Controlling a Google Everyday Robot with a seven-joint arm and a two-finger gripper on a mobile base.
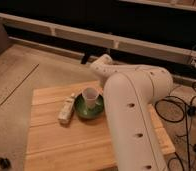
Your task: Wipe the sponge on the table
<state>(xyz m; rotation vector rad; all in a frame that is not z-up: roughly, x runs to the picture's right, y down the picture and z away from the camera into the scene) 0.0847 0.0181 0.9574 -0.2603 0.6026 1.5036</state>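
one white cup (90, 95) stands in the green bowl (80, 111); end effector (85, 57) hidden behind the arm, its state cannot be told.

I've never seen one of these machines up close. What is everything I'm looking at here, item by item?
table: one, light wood, centre of view
bowl: one, green, on the table's far half
cup: one, whitish, standing upright in the bowl
bottle: one, pale, lying on the table just left of the bowl
ledge: one, pale, running along the dark back wall
cables: several, black, on the floor at the right
wheel: one, dark, on the floor at bottom left
robot arm: one, white, rising at the right and bending over the table's far edge
jaws: one pair, hidden behind the arm, above the table
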